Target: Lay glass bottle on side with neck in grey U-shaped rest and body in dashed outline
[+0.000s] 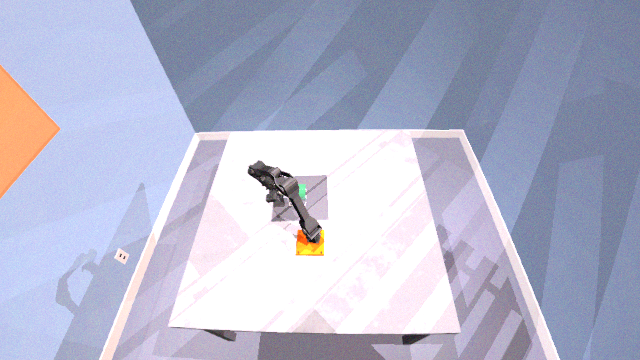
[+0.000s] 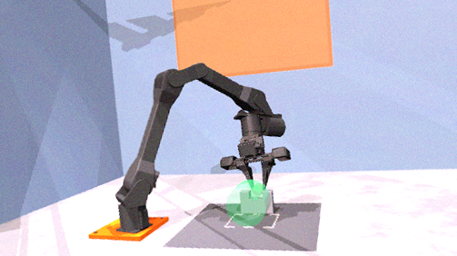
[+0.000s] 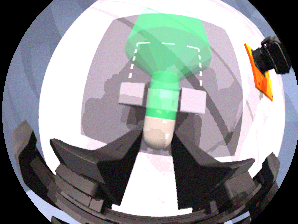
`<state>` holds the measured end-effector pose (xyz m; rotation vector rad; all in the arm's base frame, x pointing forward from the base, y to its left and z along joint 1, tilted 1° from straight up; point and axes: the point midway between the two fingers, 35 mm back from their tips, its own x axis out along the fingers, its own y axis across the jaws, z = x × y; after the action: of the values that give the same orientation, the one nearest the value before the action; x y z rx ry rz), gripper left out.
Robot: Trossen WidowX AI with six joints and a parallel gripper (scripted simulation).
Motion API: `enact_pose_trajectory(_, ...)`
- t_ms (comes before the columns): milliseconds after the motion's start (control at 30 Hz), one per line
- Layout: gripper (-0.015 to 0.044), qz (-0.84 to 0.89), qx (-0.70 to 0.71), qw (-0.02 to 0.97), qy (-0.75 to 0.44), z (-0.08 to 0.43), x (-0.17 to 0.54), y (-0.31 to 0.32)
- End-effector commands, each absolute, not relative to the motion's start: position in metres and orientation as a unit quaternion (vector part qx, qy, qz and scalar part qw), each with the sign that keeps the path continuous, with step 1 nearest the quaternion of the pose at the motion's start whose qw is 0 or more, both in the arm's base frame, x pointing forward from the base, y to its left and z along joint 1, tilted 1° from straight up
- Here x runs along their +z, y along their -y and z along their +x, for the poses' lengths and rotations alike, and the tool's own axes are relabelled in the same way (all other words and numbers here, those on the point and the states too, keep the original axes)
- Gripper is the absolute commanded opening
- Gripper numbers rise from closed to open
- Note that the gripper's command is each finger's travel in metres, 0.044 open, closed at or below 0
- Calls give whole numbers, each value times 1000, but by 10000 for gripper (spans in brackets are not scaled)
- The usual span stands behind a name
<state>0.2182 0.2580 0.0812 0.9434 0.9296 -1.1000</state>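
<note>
Most work seems done: black two-finger gripper [image 2: 258, 185] [image 3: 157, 131] grips green glass bottle [image 2: 247, 204] [image 3: 166, 55] by its neck end, above grey U-shaped rest [image 2: 271, 203] [image 3: 193, 100]; final lowering, release remain

The grey U-shaped rest [image 2: 272, 201] [image 3: 193, 100] stands in the way, its uprights on both sides of the bottle's neck; above those uprights, the space is open for a gripper to pass.

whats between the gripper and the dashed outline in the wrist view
The grey U-shaped rest, with the glass bottle's neck between its two uprights, shows there in the wrist view.
</note>
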Motion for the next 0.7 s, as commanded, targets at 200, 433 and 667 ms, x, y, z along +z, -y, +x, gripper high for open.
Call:
enact_pose_trajectory(200, 218, 415, -485, 652, -409, 218, 81, -258)
enact_pose_trajectory(433, 401, 415, -485, 652, -409, 218, 81, -258)
enact_pose_trajectory(667, 440, 436, -462, 583, -505, 223, 118, -249)
